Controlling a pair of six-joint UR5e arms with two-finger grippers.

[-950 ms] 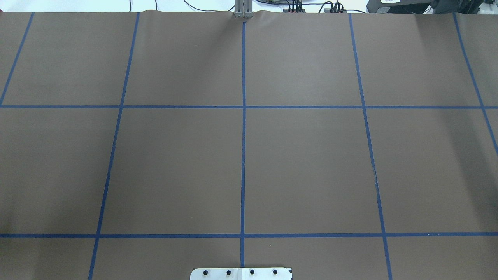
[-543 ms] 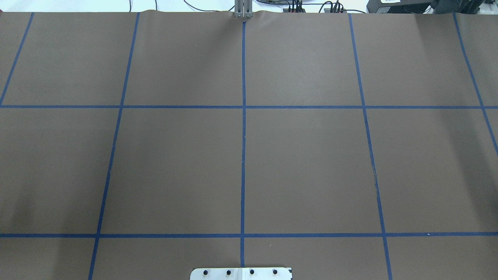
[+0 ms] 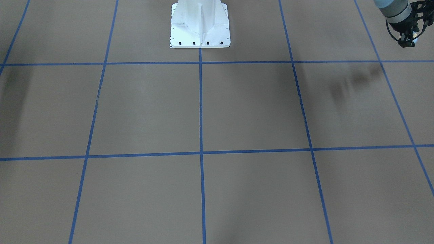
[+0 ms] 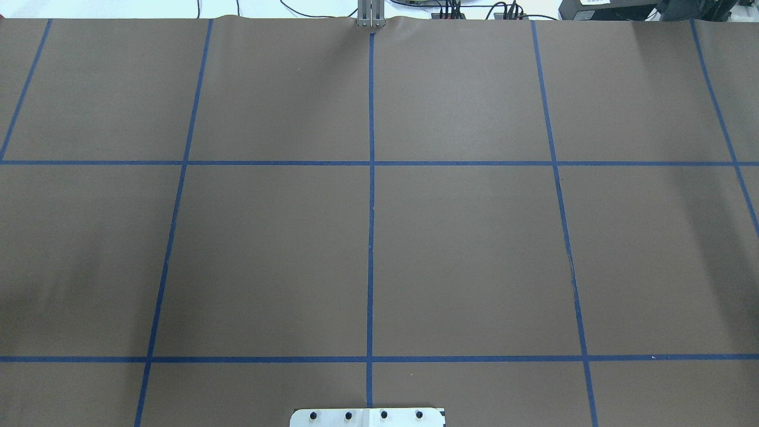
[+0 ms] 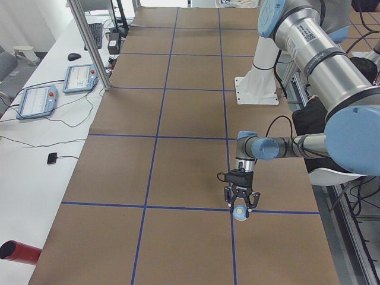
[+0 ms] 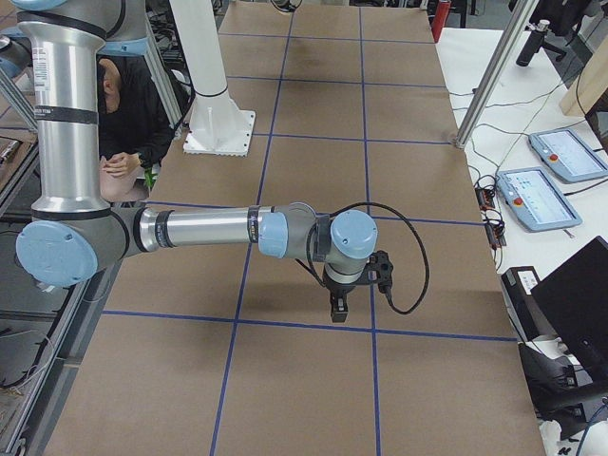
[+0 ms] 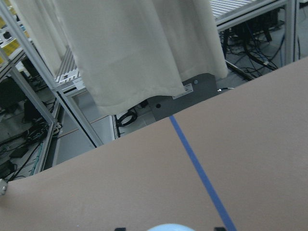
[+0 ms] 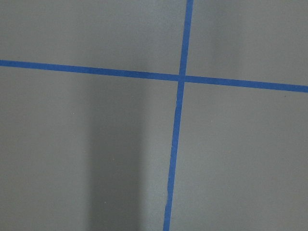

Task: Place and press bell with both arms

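Observation:
The light-blue bell (image 5: 240, 212) sits between the fingers of my left gripper (image 5: 239, 205), which is shut on it and holds it a little above the brown mat over a blue tape crossing. The gripper also shows at the top right of the front-facing view (image 3: 408, 41), with the bell (image 3: 412, 39) a pale blue spot in it. The bell's top (image 7: 168, 227) peeks in at the bottom of the left wrist view. My right gripper (image 6: 338, 310) points down just above the mat; I cannot tell whether it is open or shut. The overhead view shows neither arm.
The white pedestal base (image 3: 200, 27) stands at the robot's edge of the blue-taped mat (image 4: 474, 249). A person (image 6: 133, 114) sits beside that edge. Teach pendants (image 5: 35, 101), an aluminium post (image 5: 89, 41) and a red cylinder (image 5: 18, 252) are on the white side table.

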